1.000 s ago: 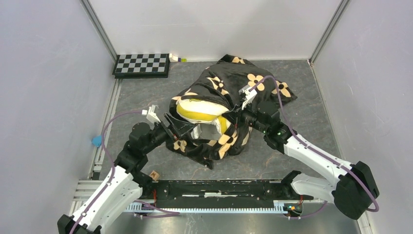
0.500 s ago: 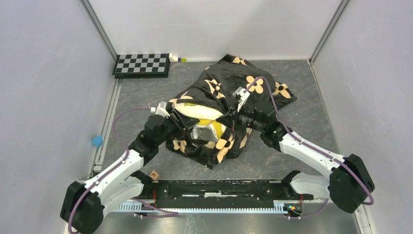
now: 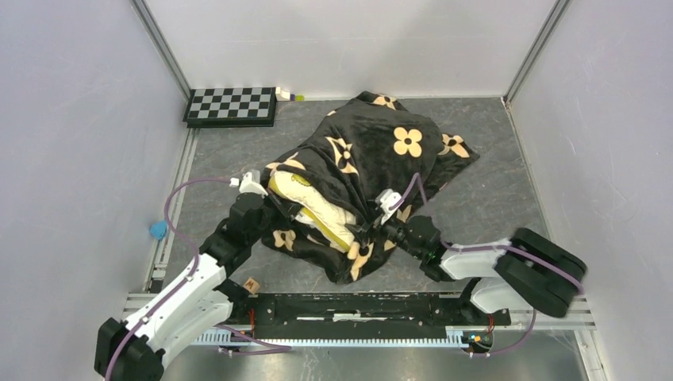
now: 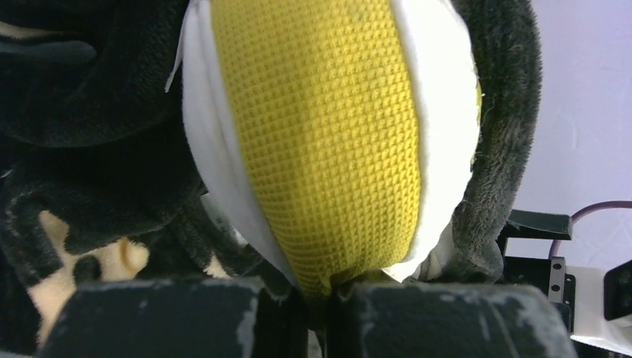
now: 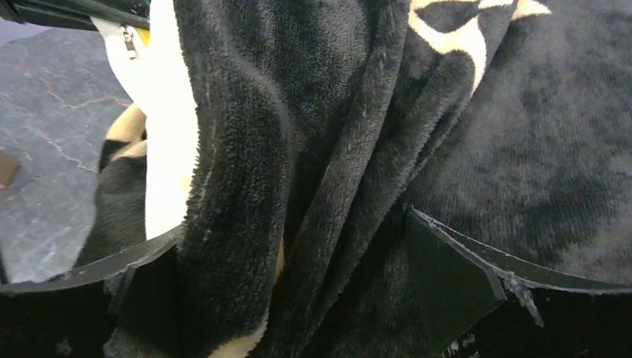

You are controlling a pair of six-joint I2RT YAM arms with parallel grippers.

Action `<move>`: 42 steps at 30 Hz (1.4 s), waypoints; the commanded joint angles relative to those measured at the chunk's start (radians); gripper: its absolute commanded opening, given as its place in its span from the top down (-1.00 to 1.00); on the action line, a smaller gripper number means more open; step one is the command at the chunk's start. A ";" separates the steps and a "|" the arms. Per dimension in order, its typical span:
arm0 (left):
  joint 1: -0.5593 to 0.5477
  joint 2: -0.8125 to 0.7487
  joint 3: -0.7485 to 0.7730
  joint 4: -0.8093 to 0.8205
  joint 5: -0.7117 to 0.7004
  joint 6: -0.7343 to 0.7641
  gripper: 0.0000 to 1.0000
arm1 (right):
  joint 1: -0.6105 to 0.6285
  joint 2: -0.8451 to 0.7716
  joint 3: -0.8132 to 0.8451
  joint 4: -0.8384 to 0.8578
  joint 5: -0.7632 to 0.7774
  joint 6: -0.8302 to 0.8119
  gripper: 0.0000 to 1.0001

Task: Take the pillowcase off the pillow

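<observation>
tabletop: grey, marbled, carries everything; spreads ahead of both my end effectors.
pillowcase: black plush with tan flowers, the biggest heap. Bulk lies ahead and right of my left end effector, ahead and left of my right one. Its open hem is bunched between the two.
pillow: cream. Only its near end pokes out of the hem, right at my left end effector; the rest is hidden under fabric.
left end effector: fingers together, clamped on the pillow at the edge of its yellow mesh band.
right end effector: fingers spread apart. A thick fold of pillowcase hem hangs between them, nothing pinched.
long axis: my read is diagonal, from the exposed end at my left end effector away toward the far right.
nearer arm: left is on the pillow; right sits closest to the hem.
next move, my guess: right pinches that fold and drags it along the axis, away from the left, while left anchors.
risk: plush is thick, so the fold may slip.
</observation>
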 commanded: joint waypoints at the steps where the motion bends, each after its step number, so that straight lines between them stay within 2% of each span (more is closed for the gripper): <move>1: 0.009 -0.073 0.026 -0.076 -0.149 0.100 0.95 | 0.064 0.214 0.007 0.419 0.152 -0.158 -0.96; 7: 0.014 -0.106 0.025 -0.159 -0.160 0.146 0.95 | 0.158 0.446 0.107 0.479 0.264 -0.279 -0.96; 11: 0.015 -0.129 0.017 -0.186 -0.168 0.159 0.95 | 0.207 0.537 0.206 0.381 0.314 -0.370 -0.96; 15: 0.017 -0.131 0.014 -0.184 -0.153 0.158 0.95 | 0.214 0.592 0.283 0.322 0.364 -0.381 -0.96; 18: 0.017 -0.117 0.017 -0.180 -0.139 0.154 0.95 | 0.214 0.627 0.349 0.254 0.339 -0.374 -0.96; 22: 0.017 -0.097 0.016 -0.163 -0.128 0.152 0.95 | 0.218 0.644 0.360 0.303 0.216 -0.380 -0.96; 24: 0.017 -0.088 0.012 -0.151 -0.121 0.150 0.95 | 0.232 0.629 0.326 0.377 0.206 -0.401 -0.96; 31: 0.017 -0.068 0.023 -0.155 -0.094 0.147 0.95 | 0.234 0.454 0.197 0.391 0.268 -0.422 -0.96; 38: 0.017 -0.093 0.048 -0.192 -0.093 0.147 0.95 | 0.233 0.194 0.054 0.258 0.343 -0.369 -0.96; 42: 0.017 -0.101 0.066 -0.211 -0.087 0.149 0.95 | 0.233 0.012 -0.019 0.115 0.462 -0.354 -0.96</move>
